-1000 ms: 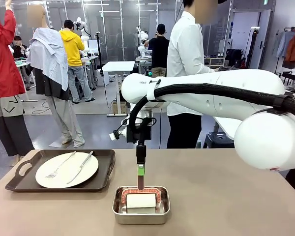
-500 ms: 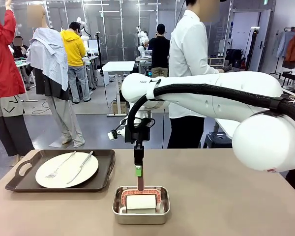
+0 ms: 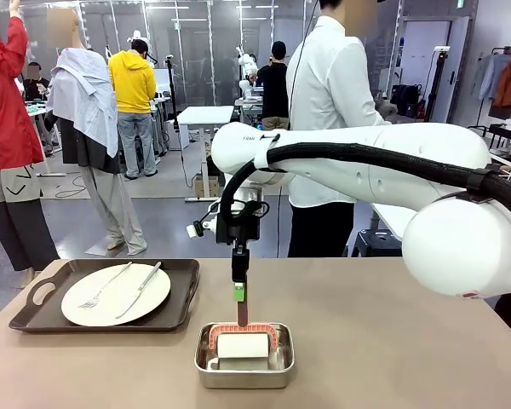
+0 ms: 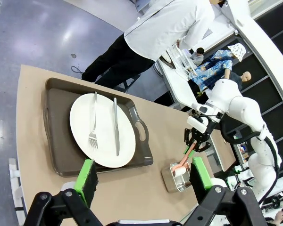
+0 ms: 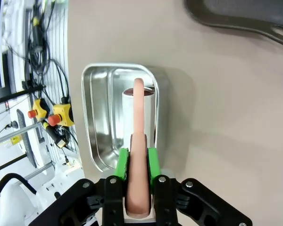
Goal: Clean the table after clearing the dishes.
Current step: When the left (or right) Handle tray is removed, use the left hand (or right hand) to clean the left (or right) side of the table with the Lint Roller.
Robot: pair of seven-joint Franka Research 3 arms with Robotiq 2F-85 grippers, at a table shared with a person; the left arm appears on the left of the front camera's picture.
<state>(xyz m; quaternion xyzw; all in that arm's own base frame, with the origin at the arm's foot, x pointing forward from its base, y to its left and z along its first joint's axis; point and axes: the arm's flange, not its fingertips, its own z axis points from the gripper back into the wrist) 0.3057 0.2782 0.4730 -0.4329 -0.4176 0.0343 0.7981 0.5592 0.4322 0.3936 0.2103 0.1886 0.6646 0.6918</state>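
Pads [image 5: 124, 162] of the right gripper [image 5: 137, 157] are pressed onto a pink handle [image 5: 137, 108] — the jaws are pinched tight on it from both sides. The handle is joined to a white roller [image 5: 148, 117], which lies in a small steel pan [image 5: 92, 117]. From the front, this gripper is seen pointing straight down over the pan, with the handle upright between its fingers. The pan is placed near the front edge of the table [image 3: 392, 341], about the middle of the brown top.

To the left of the pan, a dark brown tray [image 3: 34, 317] is set on the table. A white plate [image 3: 119, 311] is held in it, and a fork [image 3: 102, 287] and a knife [image 3: 141, 290] are laid side by side on the plate.

The left gripper [image 4: 142, 165] is held above the table's left part — its jaws are spread wide, and nothing is gripped between them. A person in a white shirt [image 3: 328, 94] is seen standing beyond the far edge.
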